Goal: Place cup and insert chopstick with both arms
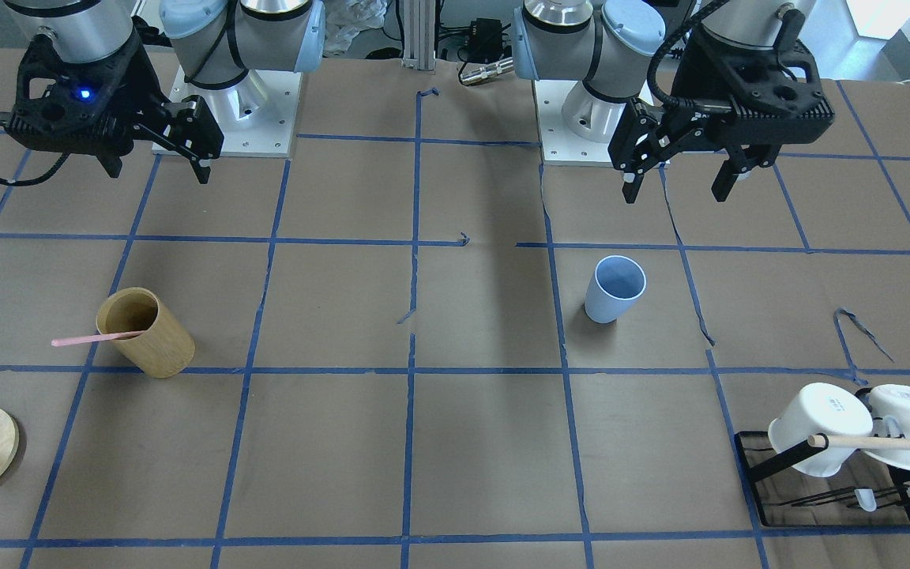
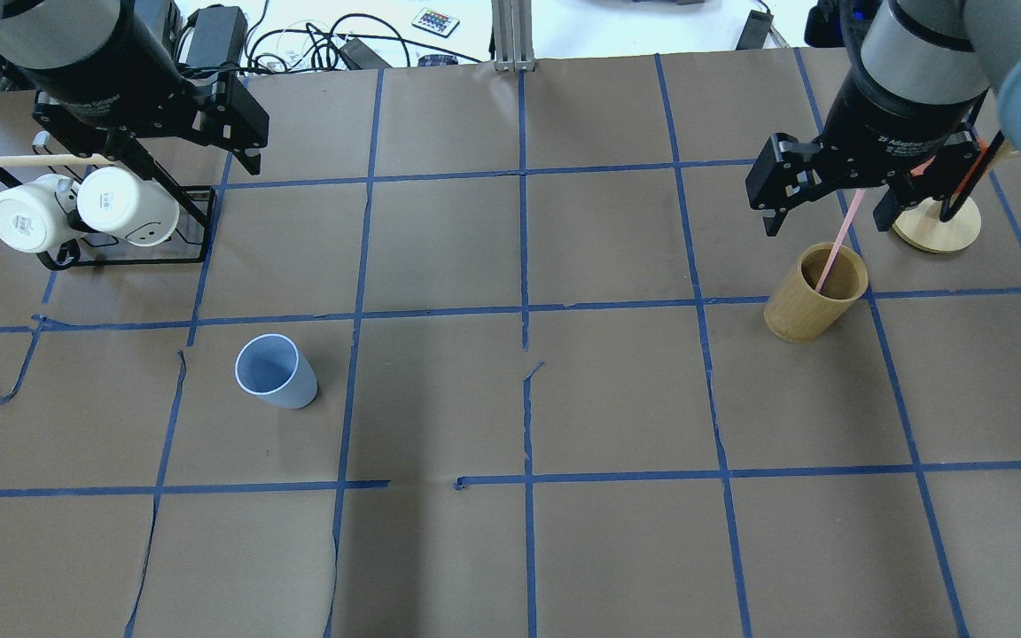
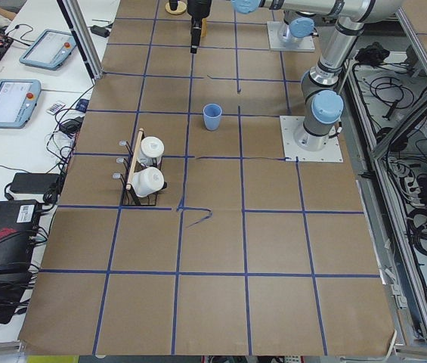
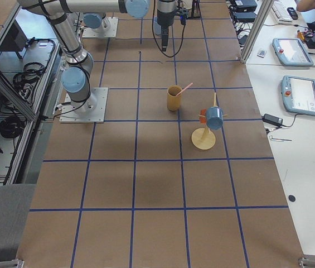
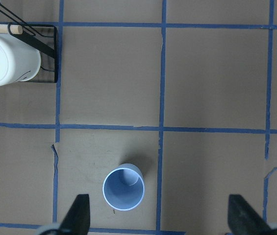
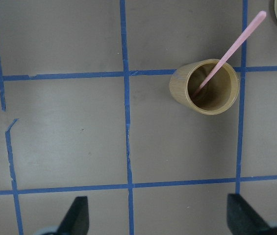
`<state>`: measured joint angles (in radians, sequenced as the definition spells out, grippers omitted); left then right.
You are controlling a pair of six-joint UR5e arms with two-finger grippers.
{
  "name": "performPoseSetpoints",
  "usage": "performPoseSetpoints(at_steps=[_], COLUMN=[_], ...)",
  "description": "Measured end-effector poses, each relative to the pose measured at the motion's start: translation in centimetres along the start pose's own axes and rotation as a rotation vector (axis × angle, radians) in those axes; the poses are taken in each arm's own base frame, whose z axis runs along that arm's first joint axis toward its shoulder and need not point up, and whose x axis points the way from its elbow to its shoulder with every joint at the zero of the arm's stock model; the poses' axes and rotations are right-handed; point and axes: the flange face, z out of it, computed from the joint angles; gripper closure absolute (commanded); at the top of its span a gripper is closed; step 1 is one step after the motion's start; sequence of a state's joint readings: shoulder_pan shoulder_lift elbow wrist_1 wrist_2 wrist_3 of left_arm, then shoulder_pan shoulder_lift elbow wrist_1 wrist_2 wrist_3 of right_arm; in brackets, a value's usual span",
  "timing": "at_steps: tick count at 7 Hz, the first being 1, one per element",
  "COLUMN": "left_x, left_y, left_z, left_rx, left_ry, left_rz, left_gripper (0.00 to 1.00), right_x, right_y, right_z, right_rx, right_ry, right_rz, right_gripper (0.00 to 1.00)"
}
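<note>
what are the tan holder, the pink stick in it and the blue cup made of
Tan cylindrical holder: looks like bamboo or light wood, matte, warm tan with a darker inside.
Thin pink chopstick: probably plastic, from its even pastel colour; painted wood is possible.
Pale blue tapered cup: likely plastic, smooth, matte, thin rim, uniform colour.

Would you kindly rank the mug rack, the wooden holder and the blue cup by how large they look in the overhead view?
1. the mug rack, largest by far
2. the wooden holder, noticeably bigger than the cup
3. the blue cup, smallest
</note>
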<state>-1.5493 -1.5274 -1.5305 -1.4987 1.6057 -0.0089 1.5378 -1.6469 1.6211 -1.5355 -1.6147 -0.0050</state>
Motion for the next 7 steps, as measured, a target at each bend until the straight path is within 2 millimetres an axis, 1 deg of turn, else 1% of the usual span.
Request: performPoseSetpoints(at_steps=[5, 7], left_x=[0.01, -0.14], left_y=[-0.18, -0.36], left_z=[0.05, 0.35], left_rx=[0.004, -0.007], left_ry=[0.001, 0.003], left_rz=[0.002, -0.001], left_gripper=[0.0, 0.0], right_x=[0.16, 0.24], right_y=[-0.25, -0.46], right_z=[-0.14, 0.38], right_rx=[0.016, 0.01], right_ry=[0.003, 0.011], right_rz=[0.009, 0.012], right_gripper=[0.0, 0.0])
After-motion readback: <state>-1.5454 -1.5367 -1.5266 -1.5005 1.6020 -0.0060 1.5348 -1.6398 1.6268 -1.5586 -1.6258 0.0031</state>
